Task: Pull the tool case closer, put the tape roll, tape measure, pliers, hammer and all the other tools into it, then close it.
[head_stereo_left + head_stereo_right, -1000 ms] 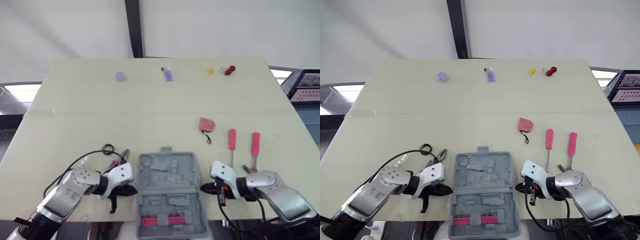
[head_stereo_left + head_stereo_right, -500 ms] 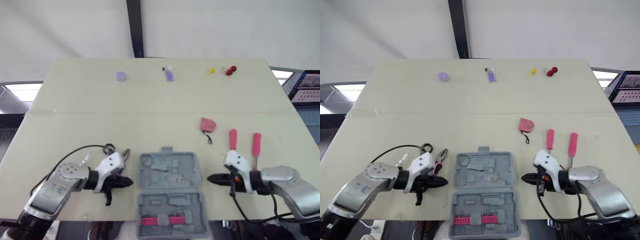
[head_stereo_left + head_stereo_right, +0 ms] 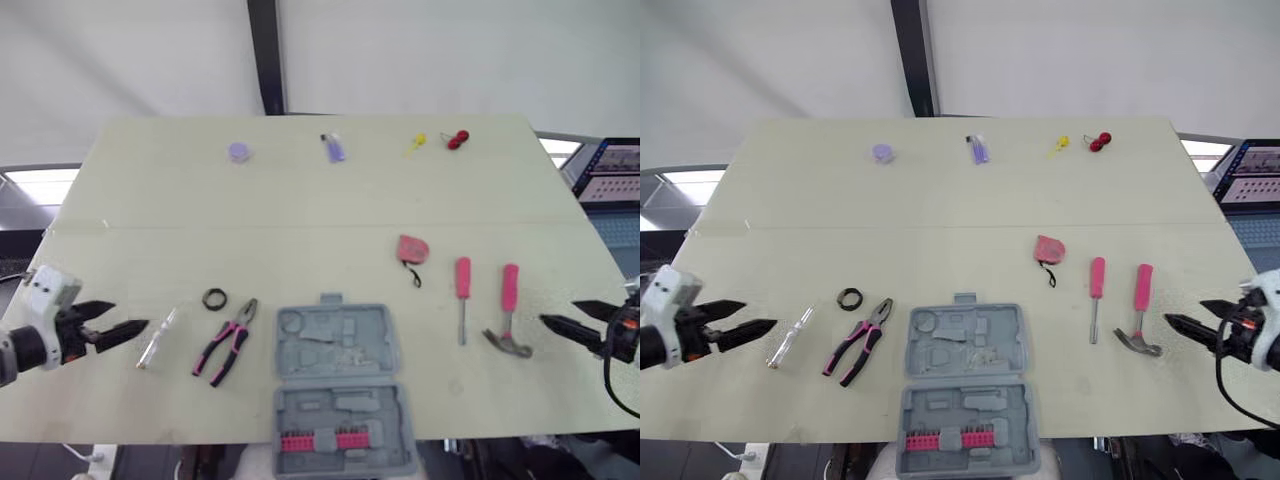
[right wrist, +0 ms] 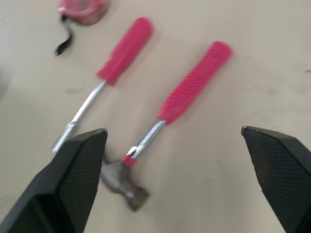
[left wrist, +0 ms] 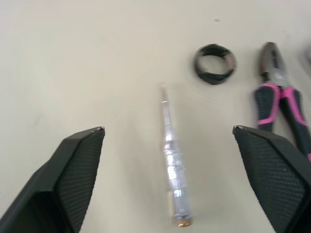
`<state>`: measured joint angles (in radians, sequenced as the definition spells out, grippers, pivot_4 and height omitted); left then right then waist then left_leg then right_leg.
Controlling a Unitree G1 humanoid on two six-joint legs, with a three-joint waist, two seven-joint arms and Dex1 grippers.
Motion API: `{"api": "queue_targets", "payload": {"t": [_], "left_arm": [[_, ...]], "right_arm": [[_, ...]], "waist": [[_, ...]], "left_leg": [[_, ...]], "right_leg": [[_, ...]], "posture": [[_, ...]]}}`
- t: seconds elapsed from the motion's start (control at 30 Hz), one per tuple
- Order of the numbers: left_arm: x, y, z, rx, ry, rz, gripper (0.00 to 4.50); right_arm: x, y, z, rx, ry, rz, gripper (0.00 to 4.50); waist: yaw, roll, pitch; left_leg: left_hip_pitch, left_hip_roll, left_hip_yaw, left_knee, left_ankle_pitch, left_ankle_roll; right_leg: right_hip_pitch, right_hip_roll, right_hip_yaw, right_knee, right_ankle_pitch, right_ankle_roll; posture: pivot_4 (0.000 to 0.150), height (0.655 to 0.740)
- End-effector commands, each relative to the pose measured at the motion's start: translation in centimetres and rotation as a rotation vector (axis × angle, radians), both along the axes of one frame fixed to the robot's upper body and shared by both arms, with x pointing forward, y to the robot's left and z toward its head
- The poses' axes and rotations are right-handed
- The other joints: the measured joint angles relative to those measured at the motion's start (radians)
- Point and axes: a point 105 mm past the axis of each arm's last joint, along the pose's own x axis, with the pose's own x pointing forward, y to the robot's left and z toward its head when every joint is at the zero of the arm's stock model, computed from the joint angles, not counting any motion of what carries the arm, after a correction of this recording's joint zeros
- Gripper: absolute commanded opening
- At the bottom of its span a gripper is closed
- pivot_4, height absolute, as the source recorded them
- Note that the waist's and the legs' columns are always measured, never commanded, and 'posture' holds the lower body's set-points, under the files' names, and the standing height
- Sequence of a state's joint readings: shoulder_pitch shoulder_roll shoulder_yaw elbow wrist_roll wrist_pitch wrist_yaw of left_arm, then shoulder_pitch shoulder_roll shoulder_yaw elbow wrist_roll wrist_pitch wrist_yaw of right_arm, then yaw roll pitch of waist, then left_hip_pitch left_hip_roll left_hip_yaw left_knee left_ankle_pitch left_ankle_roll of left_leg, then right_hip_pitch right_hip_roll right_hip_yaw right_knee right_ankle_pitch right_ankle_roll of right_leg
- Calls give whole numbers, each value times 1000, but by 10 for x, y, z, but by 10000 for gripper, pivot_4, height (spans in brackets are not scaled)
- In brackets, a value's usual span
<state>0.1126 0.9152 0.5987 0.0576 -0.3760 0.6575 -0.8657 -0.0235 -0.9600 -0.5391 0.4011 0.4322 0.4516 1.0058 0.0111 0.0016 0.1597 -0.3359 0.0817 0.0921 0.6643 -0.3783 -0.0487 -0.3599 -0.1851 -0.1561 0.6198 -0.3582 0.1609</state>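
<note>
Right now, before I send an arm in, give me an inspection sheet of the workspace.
Surface: pale table, a seam across its middle.
Job's things: tool case open at the near edge, pink bits in its near half; pliers, tape roll, clear tester left of it; tape measure, screwdriver, hammer right of it, all outside.
Clutter: four small items along the far edge.
Grippers: left gripper open, empty, pointing at the tester; right gripper open, empty, pointing at the hammer.
Cables: black cable below the right gripper.
Surroundings: dark post behind; screen at far right.
</note>
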Motion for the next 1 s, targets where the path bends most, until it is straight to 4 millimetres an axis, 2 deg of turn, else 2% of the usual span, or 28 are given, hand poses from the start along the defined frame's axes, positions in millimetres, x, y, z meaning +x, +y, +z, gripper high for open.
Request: {"api": "queue_targets", "payload": {"t": [0.03, 0.13, 0.2, 0.53, 0.73, 0.8, 0.9, 0.93, 1.0], "left_arm": [[-11, 47, 4, 66, -89, 194, 45000], [-15, 65, -2, 65, -125, 285, 45000], [-16, 69, -9, 65, -135, 320, 45000], [-9, 58, -19, 52, -149, 293, 45000], [-1, 43, -14, 33, -181, 230, 45000], [5, 29, -10, 4, -206, 164, 45000], [19, -13, -4, -56, -234, -14, 45000], [24, -26, -1, -82, -245, -71, 45000], [35, -54, 6, -106, -257, -219, 45000]], "right_arm": [[-5, -34, -1, -36, -66, -152, 44798], [-5, -46, -10, -43, -77, -214, 44798], [-3, -49, -14, -44, -88, -237, 44798], [3, -47, -15, -41, -106, -226, 44798], [3, -39, -13, -28, -101, -173, 44798], [3, -30, -11, -15, -103, -127, 44798], [11, -1, 4, 36, -145, -1, 44798], [15, 12, 11, 62, -163, 44, 44798], [25, 58, 27, 89, -178, 211, 44798]], "waist": [[-6, 0, 0], [-17, 0, 0], [-21, 0, 0], [-43, 0, 0], [-40, 0, 0], [-40, 0, 0], [-38, 0, 0], [-39, 0, 0], [-38, 0, -1]], "left_leg": [[0, 0, 0, 0, 0, 0], [0, 0, 0, -1, 0, 0], [0, 0, 0, -1, 0, 0], [1, 0, 0, -2, 0, 0], [1, 0, 0, -2, 0, 0], [1, 0, 0, -1, 0, 0], [1, 0, 0, -1, 0, 0], [1, 0, 0, -1, 0, 0], [0, 0, 0, 0, 0, 0]], "right_leg": [[0, 0, 0, 0, 0, 0], [0, 0, 0, 0, 0, 0], [0, 0, 0, 0, 0, 0], [0, 0, -1, 0, 0, 0], [0, 0, 0, 0, 0, 0], [0, 0, 0, 0, 0, 0], [1, 0, 0, 0, 0, 0], [1, 0, 0, 0, 0, 0], [1, 0, 0, 1, 0, 0]], "posture": [[1500, 7400], [1500, 7400], [1500, 7400], [1500, 7400], [1500, 7400], [1500, 7400], [1500, 7400], [1500, 7400], [1500, 7400]]}}
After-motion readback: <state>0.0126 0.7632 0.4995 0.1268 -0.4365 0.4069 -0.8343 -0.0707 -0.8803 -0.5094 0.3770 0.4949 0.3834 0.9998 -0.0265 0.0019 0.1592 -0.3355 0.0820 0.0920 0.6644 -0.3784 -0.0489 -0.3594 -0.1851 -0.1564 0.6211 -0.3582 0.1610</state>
